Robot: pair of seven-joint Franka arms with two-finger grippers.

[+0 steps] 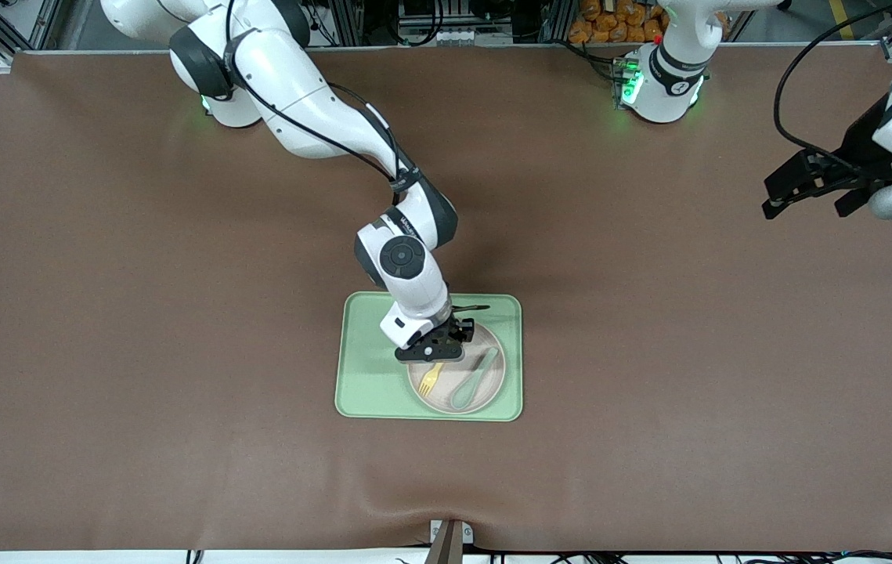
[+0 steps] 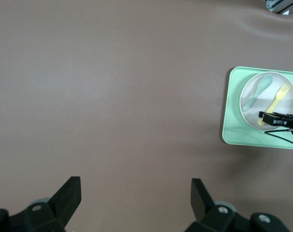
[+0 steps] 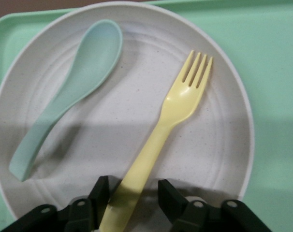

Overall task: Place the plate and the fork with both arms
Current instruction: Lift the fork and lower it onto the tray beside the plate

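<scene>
The pale plate (image 1: 485, 389) sits on the light-green tray (image 1: 367, 376), in the tray's corner nearer the front camera. The yellow fork (image 1: 431, 379) and a grey-green spoon (image 1: 475, 378) lie flat on the plate. My right gripper (image 1: 434, 356) is low over the plate, open, with its fingers on either side of the fork's handle. In the right wrist view one finger (image 3: 99, 191) touches the handle of the fork (image 3: 178, 108) and the other stands apart. My left gripper (image 1: 803, 205) is open and empty in the air over the left arm's end of the table, and is moving.
The tray lies mid-table on the brown cloth. In the left wrist view the tray (image 2: 233, 121), plate (image 2: 267, 104), fork (image 2: 277, 99) and my right gripper (image 2: 277, 118) show far off. The spoon (image 3: 74, 87) lies beside the fork on the plate (image 3: 112, 125).
</scene>
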